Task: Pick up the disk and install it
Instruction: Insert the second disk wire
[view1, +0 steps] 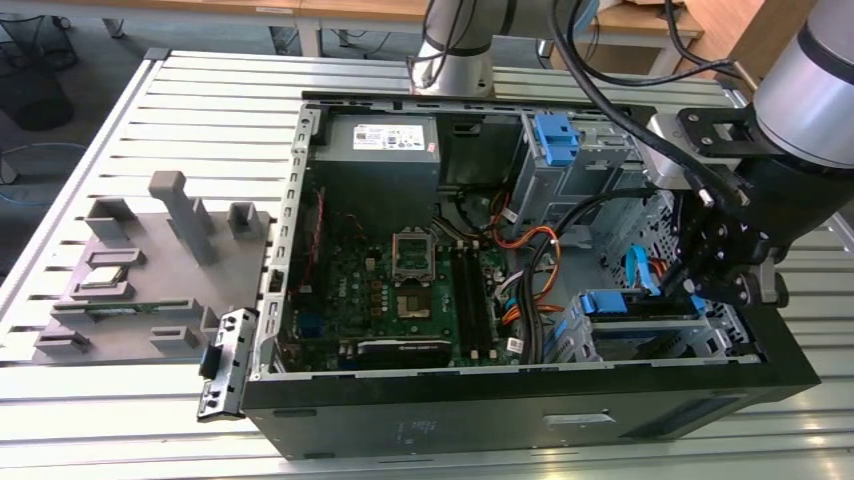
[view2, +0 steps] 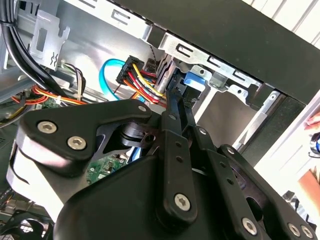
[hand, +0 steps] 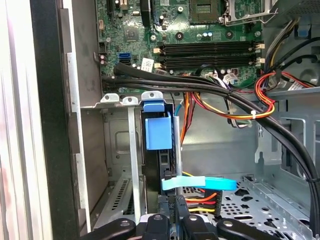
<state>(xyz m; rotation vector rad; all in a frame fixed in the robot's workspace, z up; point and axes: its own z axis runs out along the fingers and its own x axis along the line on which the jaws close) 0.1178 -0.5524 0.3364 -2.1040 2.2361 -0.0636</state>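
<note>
The disk (view1: 625, 303) stands on edge in the drive cage at the front corner of the open computer case (view1: 534, 395), on the exterior view's right. In the first wrist view I see its blue plastic frame (hand: 157, 131) end-on between the cage's metal rails. My gripper (view1: 697, 290) hangs just over that cage. In both wrist views its fingers (view2: 172, 97) lie close together, with the tips at the blue frame (view2: 194, 82). I cannot tell whether they pinch part of the frame. The gripper (hand: 174, 220) sits right behind the disk's cabled end.
A light-blue data cable (hand: 200, 184) and red-yellow power wires (hand: 202, 202) run by the disk's end. Thick black cables (hand: 210, 90) cross above the cage. A bare blue bracket (view1: 554, 135) and a power-supply box (view1: 387, 140) sit at the case's back. A grey fixture (view1: 147, 270) lies outside.
</note>
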